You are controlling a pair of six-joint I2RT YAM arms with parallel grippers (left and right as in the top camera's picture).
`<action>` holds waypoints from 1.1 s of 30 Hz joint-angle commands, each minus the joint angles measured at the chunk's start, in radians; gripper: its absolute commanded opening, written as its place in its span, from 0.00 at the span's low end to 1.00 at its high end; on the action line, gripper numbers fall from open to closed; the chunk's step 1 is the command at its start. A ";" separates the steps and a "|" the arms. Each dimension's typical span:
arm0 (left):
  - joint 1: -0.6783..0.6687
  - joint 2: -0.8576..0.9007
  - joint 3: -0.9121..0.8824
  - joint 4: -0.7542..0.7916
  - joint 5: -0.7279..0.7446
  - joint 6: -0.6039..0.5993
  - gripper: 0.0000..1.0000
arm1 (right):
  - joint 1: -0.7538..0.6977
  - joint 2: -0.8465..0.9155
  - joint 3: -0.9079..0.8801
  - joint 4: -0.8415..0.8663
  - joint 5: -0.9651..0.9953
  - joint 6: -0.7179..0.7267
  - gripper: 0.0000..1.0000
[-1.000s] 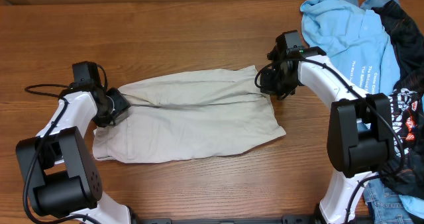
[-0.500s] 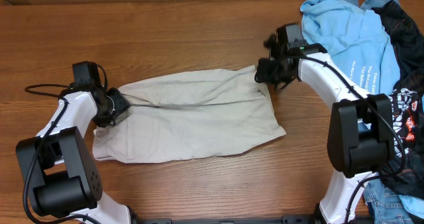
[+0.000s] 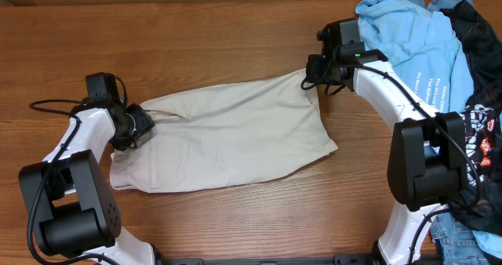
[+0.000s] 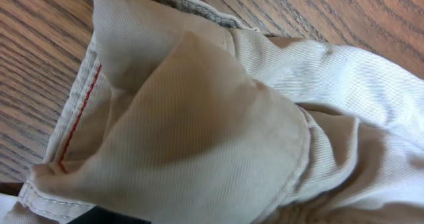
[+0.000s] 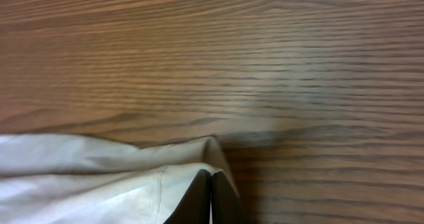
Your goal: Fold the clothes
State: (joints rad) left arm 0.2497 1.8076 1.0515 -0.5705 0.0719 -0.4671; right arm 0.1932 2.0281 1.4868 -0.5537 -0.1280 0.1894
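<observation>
Across the wooden table (image 3: 196, 45), smooth beige shorts (image 3: 227, 139), red-stitched inside.

white print on blue T-shirt (image 3: 400, 38), unreadable

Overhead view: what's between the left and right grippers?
Only the khaki shorts, spread flat on the table from the left gripper to the right gripper; nothing else. The overhead view shows it.

A brown wood-grain table (image 3: 235, 30) shows in every view, evenly lit, its grain running from left edge to right.
</observation>
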 commanded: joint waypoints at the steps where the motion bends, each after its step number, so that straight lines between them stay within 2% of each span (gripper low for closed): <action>1: 0.037 0.068 -0.054 -0.008 -0.097 0.019 0.60 | 0.002 0.016 0.022 0.007 0.118 0.054 0.04; 6: 0.037 0.068 -0.054 -0.009 -0.097 0.019 0.61 | 0.001 0.061 0.022 0.007 0.157 0.100 0.04; 8: 0.037 0.068 -0.054 -0.009 -0.098 0.019 0.61 | 0.001 0.063 0.022 0.011 0.157 0.100 0.14; 9: 0.037 0.068 -0.054 -0.009 -0.097 0.019 0.62 | 0.001 0.063 0.022 0.016 0.157 0.100 0.24; 10: 0.037 0.068 -0.054 -0.009 -0.097 0.019 0.63 | 0.001 0.062 0.022 0.021 0.157 0.100 0.27; 13: 0.037 0.068 -0.054 -0.010 -0.097 0.019 0.62 | 0.001 0.059 0.025 0.021 0.157 0.100 0.32; 16: 0.038 0.068 -0.053 -0.011 -0.098 0.037 0.58 | 0.000 0.025 0.043 -0.011 0.162 0.100 0.34; 19: 0.040 0.061 -0.025 -0.040 -0.100 0.053 0.59 | -0.005 -0.048 0.067 -0.055 0.209 0.100 0.35; 28: 0.040 -0.033 0.217 -0.257 -0.099 0.116 0.73 | -0.007 -0.283 0.080 -0.291 0.234 0.100 0.40; 33: 0.040 -0.105 0.340 -0.395 -0.078 0.116 0.98 | -0.007 -0.298 0.077 -0.440 0.231 0.100 0.40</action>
State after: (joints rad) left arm 0.2836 1.7756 1.3304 -0.9295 0.0074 -0.3679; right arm 0.1894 1.7100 1.5661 -0.9600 0.0914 0.2848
